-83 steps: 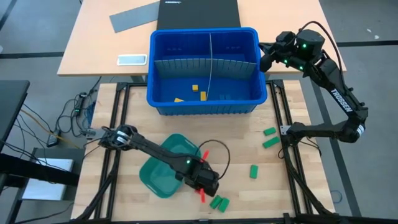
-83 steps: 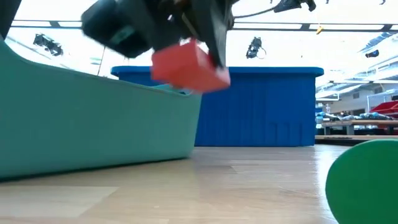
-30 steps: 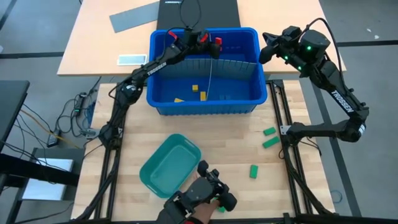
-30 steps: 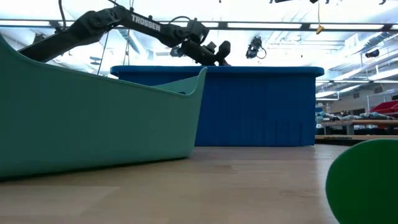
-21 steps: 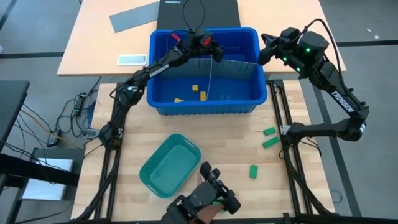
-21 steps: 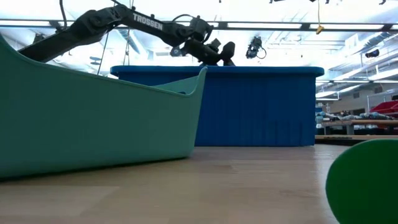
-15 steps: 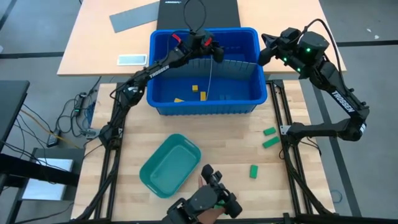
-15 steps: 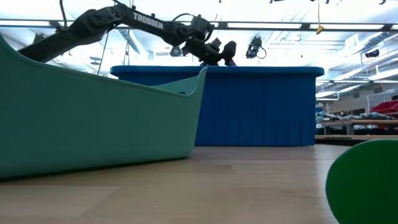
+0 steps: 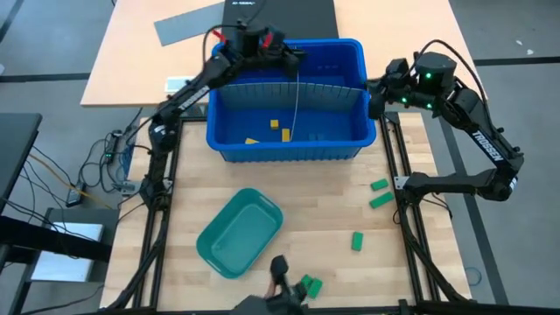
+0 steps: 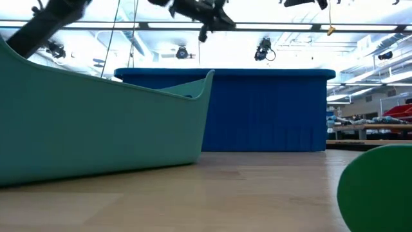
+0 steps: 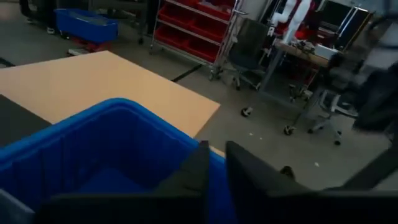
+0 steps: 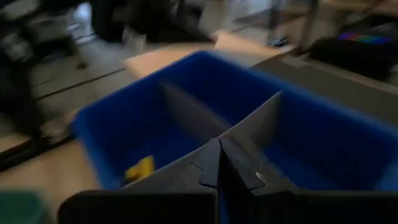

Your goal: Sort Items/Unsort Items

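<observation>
You are partway through the sort, as far as the table shows. Inside the deep blue plastic bin (image 9: 287, 92), split by grey slotted divider sheets (image 9: 297, 86), a few small yellow rectangular blocks (image 9: 273, 129) lie on the floor of the front left compartment; anything resting in the back compartments is too dark for you to make out from above. Still waiting outside are the small green rectangular blocks: two lying close together on the wooden table near the right arm's base (image 9: 379, 192), one alone nearer the front (image 9: 357, 240), and a couple at the front edge (image 9: 307, 285), where a person's hand (image 9: 278, 294) reaches in beside them. The teal-green oblong plastic tray (image 9: 239, 233) looks empty. Your left gripper (image 9: 284, 49) hangs over the middle of the bin's back part; its dark fingers (image 11: 198, 167) stand nearly together with nothing visible between them. Your right gripper (image 9: 378, 90) waits at the bin's right wall, clenched tight and carrying nothing. So you still have at least the scattered green pieces to collect, likely one at a time.
</observation>
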### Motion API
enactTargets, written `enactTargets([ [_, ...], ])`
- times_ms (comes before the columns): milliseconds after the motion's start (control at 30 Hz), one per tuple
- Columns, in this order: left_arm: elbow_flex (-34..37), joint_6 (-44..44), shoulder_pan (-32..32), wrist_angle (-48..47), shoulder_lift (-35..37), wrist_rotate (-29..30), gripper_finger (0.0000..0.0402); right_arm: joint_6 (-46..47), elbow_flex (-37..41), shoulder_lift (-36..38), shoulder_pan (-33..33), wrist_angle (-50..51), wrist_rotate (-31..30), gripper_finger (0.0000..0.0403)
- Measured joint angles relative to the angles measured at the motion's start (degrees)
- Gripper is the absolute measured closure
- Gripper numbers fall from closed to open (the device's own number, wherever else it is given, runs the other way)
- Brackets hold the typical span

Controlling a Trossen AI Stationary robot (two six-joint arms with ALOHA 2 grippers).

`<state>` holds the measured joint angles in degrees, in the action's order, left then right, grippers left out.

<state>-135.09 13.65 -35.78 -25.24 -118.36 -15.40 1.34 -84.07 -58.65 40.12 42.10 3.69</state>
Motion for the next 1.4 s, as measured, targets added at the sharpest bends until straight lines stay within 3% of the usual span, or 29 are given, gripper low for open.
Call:
enactTargets([
  [100, 0.0, 0.0, 0.6, -6.3, 3.0, 0.1, 0.0392, 0.0, 0.0, 0.0, 0.0, 3.2, 7.7, 0.0400],
  [233, 0.0, 0.0, 2.6, -17.8, 5.1, 3.6, 0.0396, 0.8, 0.0, 0.0, -0.3, 10.3, 17.9, 0.0401],
  [333, 0.1, 0.1, 4.8, -25.9, 5.5, 6.1, 0.0398, 1.5, 0.0, 0.0, -2.3, 18.1, 19.6, 0.0401],
  [467, 0.1, -0.2, 8.8, -29.2, 5.5, 8.5, 0.0399, 3.7, 0.1, -0.3, -7.4, 27.4, 13.4, 0.0400],
  [633, 0.4, -4.5, 12.7, -25.8, 5.5, 7.9, 0.0400, 14.2, 2.8, -0.4, -13.8, 31.0, 7.7, 0.0387],
  [733, 0.4, -6.9, 13.1, -21.2, 5.5, 1.8, 0.0400, 21.3, 6.6, -0.5, -18.1, 30.1, 7.2, 0.0373],
  [1033, 0.4, -11.8, 12.5, -17.9, 5.6, -18.0, 0.0401, 37.6, 22.4, -0.6, -26.8, 29.7, -4.3, 0.0321],
  [1233, 0.4, -14.0, 12.6, -17.6, 5.6, -25.6, 0.0401, 53.7, 33.8, -0.6, -27.8, 29.8, -12.6, 0.0363],
  [1300, 0.4, -14.4, 12.6, -16.5, 5.6, -27.0, 0.0401, 60.6, 37.9, -0.6, -28.6, 28.5, -14.6, 0.0389],
  [1400, 0.4, -12.5, 12.6, -13.3, 5.6, -28.0, 0.0401, 68.8, 42.9, -0.6, -30.4, 26.1, -17.7, 0.0396],
])
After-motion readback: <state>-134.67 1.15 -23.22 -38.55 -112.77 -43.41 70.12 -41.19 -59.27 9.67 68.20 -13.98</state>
